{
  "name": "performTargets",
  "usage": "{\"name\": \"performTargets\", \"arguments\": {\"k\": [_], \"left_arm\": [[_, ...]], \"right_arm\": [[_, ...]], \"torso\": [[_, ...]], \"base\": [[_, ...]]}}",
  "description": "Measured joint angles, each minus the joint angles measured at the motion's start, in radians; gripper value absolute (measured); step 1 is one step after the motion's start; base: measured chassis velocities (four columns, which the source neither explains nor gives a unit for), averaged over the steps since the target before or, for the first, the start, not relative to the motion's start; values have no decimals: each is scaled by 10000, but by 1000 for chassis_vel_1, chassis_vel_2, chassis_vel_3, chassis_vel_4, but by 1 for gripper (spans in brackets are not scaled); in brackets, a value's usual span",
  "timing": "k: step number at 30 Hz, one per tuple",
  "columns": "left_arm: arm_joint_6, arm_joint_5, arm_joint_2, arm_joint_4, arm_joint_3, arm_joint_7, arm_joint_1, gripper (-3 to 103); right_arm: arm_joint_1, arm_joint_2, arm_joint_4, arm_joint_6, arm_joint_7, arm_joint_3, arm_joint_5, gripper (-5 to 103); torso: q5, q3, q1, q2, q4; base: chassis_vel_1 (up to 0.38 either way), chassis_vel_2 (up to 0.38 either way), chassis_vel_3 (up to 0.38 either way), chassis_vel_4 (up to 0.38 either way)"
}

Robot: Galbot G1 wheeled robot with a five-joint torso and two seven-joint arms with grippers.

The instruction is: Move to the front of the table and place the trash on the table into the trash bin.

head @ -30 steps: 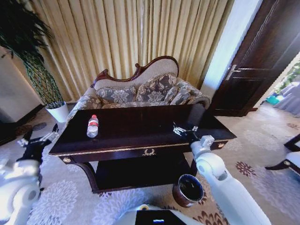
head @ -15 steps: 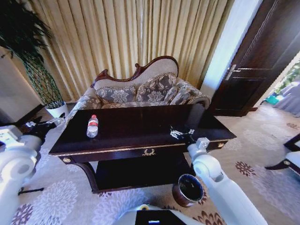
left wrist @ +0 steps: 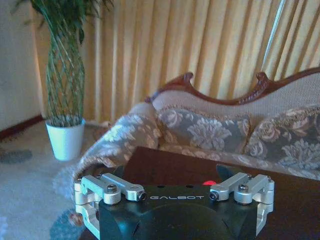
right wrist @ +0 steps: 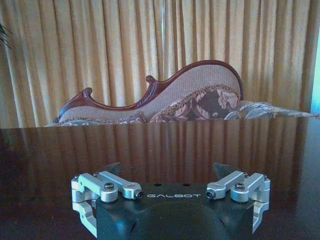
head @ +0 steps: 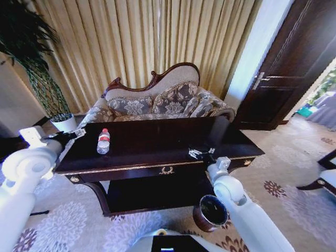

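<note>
Golden pleated curtains [head: 142,42] and a carved patterned sofa [head: 163,100] behind; in front, a long dark glossy wooden tabletop [head: 157,142] with gold edge trim. Standing near its left end, a small clear plastic bottle [head: 104,140] with red cap and white label. Standing on the floor by the front right leg, a small round reddish-brown trash bin [head: 211,212] with shiny metallic rim.

Compared with a second ago: left hand [head: 79,133] moved from beside the table's left end to the tabletop's left edge, now just beside the bottle, apart from it. Right hand [head: 198,153] drawn slightly leftward over the tabletop's front right part.

Left hand fingers [left wrist: 227,177] spread wide apart, holding nothing, red cap peeking between them in the left wrist view. Right hand fingers [right wrist: 224,171] likewise spread wide, holding nothing, just over bare glossy wood.
</note>
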Motion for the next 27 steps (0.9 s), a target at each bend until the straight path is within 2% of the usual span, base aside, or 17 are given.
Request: {"name": "performTargets", "arguments": {"k": [6,16,27], "left_arm": [[150,-112,28,381,1158,-163,-841,100],[208,114,-36,261,1989,-282,-984,100],[204,-11,-324,373,2793,-600,-1310,100]], "right_arm": [[76,43,-190,-3,4,-78,-1,100],[220,19,-362,-4,6,-289,14,100],[192,-54,-361,-4,6,-258,29,100]], "torso": [[2,0,0,0,0],[2,0,1,0,3],[1,-1,1,1,0]], "base": [[0,0,0,0],[0,0,0,0],[0,0,0,0]]}}
